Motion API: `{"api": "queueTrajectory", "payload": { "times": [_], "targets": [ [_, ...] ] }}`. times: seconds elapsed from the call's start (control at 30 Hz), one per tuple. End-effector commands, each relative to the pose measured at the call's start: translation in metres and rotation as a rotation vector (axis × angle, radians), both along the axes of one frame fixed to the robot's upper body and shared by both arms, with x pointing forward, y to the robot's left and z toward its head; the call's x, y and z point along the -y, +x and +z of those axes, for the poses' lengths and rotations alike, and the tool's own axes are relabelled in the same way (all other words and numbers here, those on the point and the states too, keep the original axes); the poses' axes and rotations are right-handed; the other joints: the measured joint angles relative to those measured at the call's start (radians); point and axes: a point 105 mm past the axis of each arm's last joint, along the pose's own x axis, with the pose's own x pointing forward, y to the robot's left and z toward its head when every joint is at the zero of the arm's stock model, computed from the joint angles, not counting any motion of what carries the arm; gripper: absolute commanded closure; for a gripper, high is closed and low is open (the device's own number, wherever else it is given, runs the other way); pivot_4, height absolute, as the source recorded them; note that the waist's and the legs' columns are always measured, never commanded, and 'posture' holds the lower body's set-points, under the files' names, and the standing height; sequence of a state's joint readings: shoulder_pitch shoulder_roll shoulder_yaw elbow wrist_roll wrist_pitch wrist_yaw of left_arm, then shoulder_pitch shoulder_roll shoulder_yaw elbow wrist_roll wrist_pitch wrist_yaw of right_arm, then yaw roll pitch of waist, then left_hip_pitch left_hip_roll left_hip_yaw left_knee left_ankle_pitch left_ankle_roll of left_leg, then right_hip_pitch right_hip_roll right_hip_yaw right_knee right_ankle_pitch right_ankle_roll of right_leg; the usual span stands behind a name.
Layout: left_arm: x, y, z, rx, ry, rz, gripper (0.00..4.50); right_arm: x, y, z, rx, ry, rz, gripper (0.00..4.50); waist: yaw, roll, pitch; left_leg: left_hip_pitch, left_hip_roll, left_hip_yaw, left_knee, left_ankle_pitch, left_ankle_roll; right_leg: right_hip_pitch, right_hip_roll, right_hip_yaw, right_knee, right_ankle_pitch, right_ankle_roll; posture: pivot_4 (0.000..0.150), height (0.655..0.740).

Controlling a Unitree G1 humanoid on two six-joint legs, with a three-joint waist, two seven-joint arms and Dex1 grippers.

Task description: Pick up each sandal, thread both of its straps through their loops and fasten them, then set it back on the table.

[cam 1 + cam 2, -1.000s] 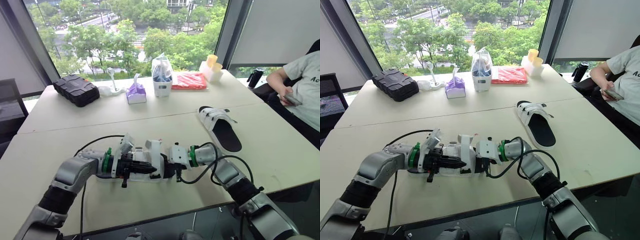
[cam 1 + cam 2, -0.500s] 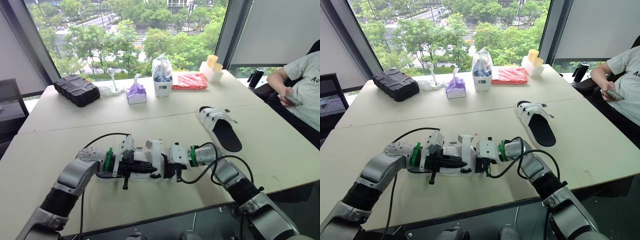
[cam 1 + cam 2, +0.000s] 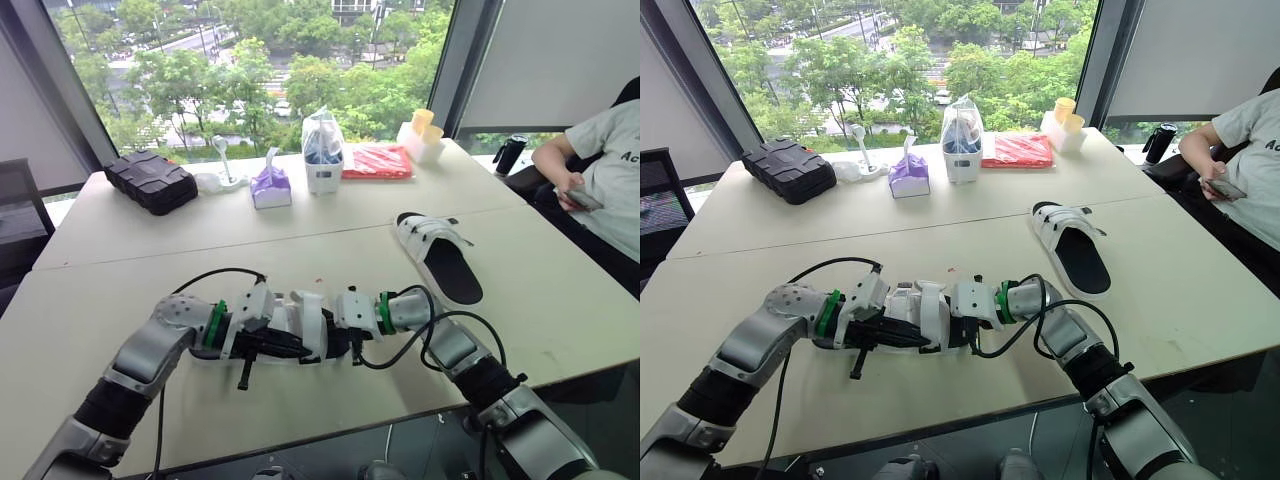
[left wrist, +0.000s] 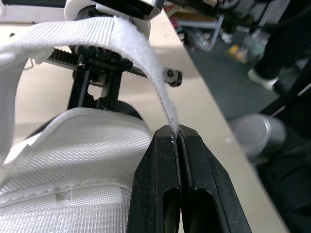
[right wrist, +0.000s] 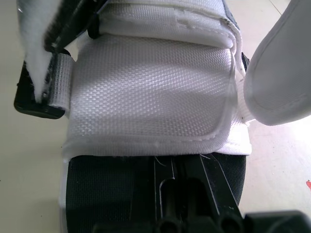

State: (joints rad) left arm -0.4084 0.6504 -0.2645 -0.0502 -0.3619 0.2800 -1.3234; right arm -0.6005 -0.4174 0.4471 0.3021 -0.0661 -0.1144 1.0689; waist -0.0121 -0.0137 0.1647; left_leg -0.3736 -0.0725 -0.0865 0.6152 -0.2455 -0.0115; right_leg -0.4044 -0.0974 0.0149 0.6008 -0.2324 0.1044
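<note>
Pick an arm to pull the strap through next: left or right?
Left. The left gripper is shut on the strap tip; the right gripper sits at the end of the sandal, probably bracing it.

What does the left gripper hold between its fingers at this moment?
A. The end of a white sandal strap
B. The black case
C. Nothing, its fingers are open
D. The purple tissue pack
A: in the left wrist view the left gripper is shut on the end of the strap, which rises from the sandal.

Near sandal (image 3: pixel 308 332) between left claw (image 4: pixel 176 137) and right claw (image 3: pixel 332 343), far sandal (image 3: pixel 440 258) behind-right on table (image 3: pixel 150 245)
</note>
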Motion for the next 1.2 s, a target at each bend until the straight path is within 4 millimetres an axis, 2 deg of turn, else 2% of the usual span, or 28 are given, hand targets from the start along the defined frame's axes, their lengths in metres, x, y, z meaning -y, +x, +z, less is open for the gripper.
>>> {"api": "queueTrajectory", "payload": {
  "times": [0.03,0.13,0.27,0.43,0.53,0.77,0.97,1.13,1.2],
  "targets": [
    [-0.007,-0.002,-0.029,-0.059,0.093,0.023,4.44,0.023,-0.003,-0.039,-0.108,-0.136,-0.074,4.50,0.000,0.000,0.000,0.000,0.000,0.000,0.000,0.000,0.000,0.000,0.000,0.000,0.000,0.000,0.000,0.150,0.7400],
    [-0.007,0.011,-0.027,0.001,0.075,0.083,4.44,0.023,-0.002,-0.039,-0.109,-0.136,-0.075,4.50,0.001,0.000,-0.001,0.000,0.000,0.000,0.000,0.000,0.000,0.000,0.000,0.000,0.000,0.000,0.000,0.150,0.7400],
    [-0.008,-0.009,-0.027,-0.090,0.079,-0.011,4.44,0.023,-0.002,-0.039,-0.107,-0.137,-0.073,4.50,0.000,0.000,-0.001,0.001,0.000,0.000,0.000,0.000,0.000,0.001,0.000,0.000,-0.001,-0.001,0.002,0.150,0.7400],
    [-0.012,-0.004,-0.025,-0.087,0.076,0.035,4.44,0.023,-0.002,-0.039,-0.106,-0.138,-0.073,4.50,-0.001,0.002,-0.003,0.000,0.000,0.000,-0.001,0.000,0.000,0.001,0.000,-0.001,-0.001,-0.001,0.001,0.150,0.7400],
    [-0.015,-0.002,-0.019,-0.112,0.058,0.056,3.60,0.024,-0.002,-0.039,-0.107,-0.140,-0.073,4.50,0.000,0.002,-0.003,0.000,0.000,0.000,-0.001,0.000,0.000,0.000,0.000,-0.001,-0.001,0.001,-0.001,0.150,0.7400],
    [-0.021,-0.014,0.004,-0.186,-0.037,0.082,0.04,0.024,-0.003,-0.040,-0.108,-0.142,-0.073,4.50,-0.001,0.002,-0.002,0.000,0.000,0.000,-0.001,0.000,0.000,0.000,0.000,-0.001,-0.001,0.000,0.000,0.150,0.7400],
    [-0.032,-0.030,0.018,-0.219,-0.086,0.114,0.01,0.023,-0.005,-0.042,-0.112,-0.140,-0.070,4.50,-0.002,0.002,-0.002,0.000,0.001,0.000,-0.001,0.000,0.000,-0.001,0.000,-0.001,-0.001,-0.002,0.003,0.150,0.7400],
    [-0.034,-0.046,0.023,-0.245,-0.108,0.115,0.01,0.024,-0.005,-0.042,-0.113,-0.141,-0.070,4.50,-0.001,0.002,-0.002,-0.001,0.001,0.000,-0.001,-0.001,-0.001,-0.001,0.000,0.000,-0.002,-0.001,0.003,0.150,0.7400],
    [-0.035,-0.054,0.018,-0.247,-0.110,0.125,0.01,0.024,-0.005,-0.042,-0.113,-0.140,-0.071,4.50,-0.001,0.002,-0.002,-0.001,0.001,0.000,-0.001,-0.001,-0.001,-0.001,0.000,0.000,-0.002,-0.001,0.002,0.150,0.7400]
  ]
}}
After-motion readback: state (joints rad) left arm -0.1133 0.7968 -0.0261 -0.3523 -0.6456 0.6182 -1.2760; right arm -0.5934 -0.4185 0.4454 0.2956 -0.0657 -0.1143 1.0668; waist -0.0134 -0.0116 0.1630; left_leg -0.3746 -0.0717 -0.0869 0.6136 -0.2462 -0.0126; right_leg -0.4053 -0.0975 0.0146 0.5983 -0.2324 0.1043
